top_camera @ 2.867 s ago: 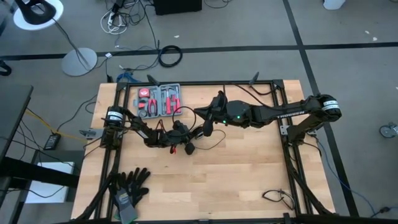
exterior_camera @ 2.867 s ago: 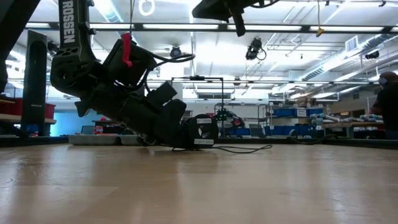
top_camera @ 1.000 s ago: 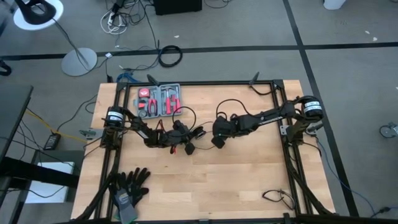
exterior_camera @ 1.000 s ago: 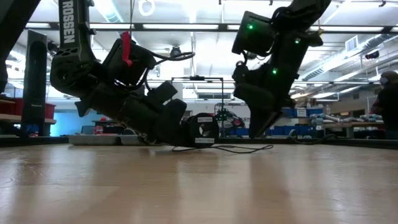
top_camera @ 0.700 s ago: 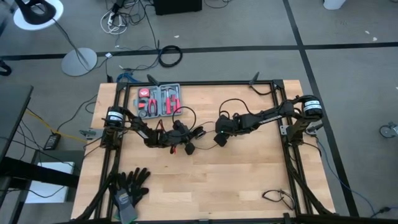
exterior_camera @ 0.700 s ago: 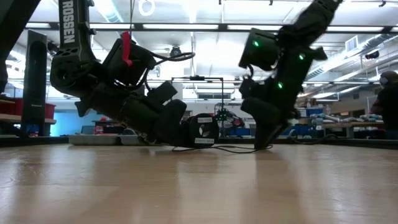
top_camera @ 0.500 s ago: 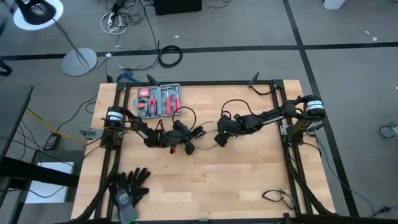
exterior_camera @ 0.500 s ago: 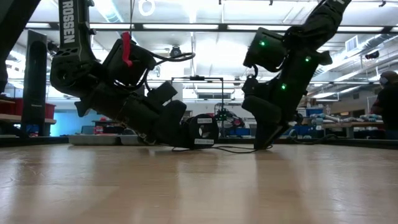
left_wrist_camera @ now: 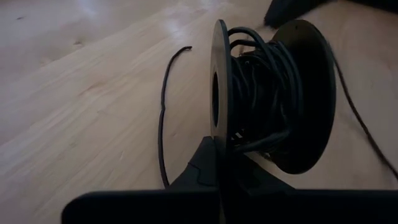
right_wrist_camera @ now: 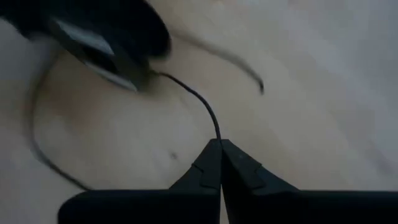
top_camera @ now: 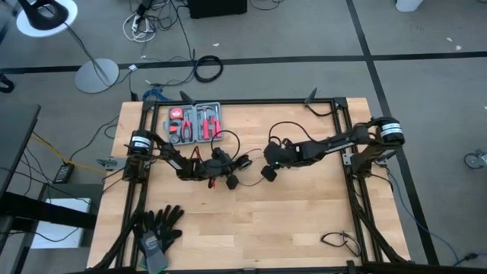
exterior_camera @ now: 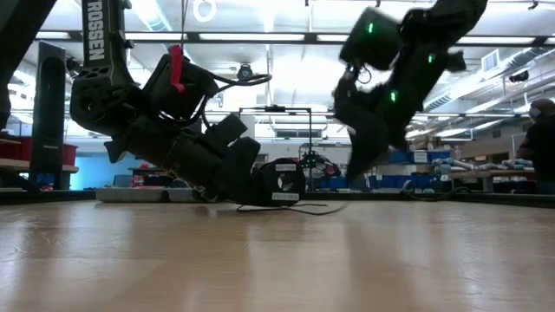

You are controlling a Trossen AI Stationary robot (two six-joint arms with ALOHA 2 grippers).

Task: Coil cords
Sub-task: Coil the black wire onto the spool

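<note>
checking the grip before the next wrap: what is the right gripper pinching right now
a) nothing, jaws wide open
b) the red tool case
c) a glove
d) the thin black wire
d: in the right wrist view the right gripper has its fingers closed together, and the thin black wire runs straight out from between their tips toward the spool that the left gripper holds.

Tool tray at bench rear left; gloves at front left; spool mid-bench, between left pincer and right pincer.
</note>
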